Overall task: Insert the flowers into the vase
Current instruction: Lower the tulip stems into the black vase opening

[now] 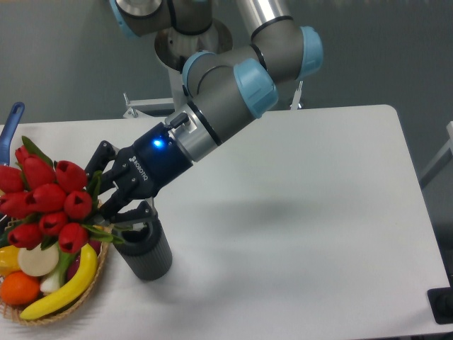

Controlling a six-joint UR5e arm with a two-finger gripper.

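The flowers (pixel 48 205), a bunch of red tulip buds with green leaves, lean far to the left, with the buds hanging over the basket. Their stems run down to the right toward the rim of the vase (pixel 146 253), a short dark grey ribbed cylinder standing on the white table. My gripper (pixel 115 190) reaches in from the upper right and is shut on the flowers at the stems, just above and left of the vase's mouth. The gripper's lower finger hides part of that mouth, so I cannot tell whether the stem ends are inside.
A wicker basket (pixel 85 290) with a banana (pixel 67 287), an orange (pixel 18 289) and other produce sits directly left of the vase. A blue pan handle (pixel 10 124) pokes in at the left edge. The metal robot pedestal (pixel 177 78) stands behind the table.
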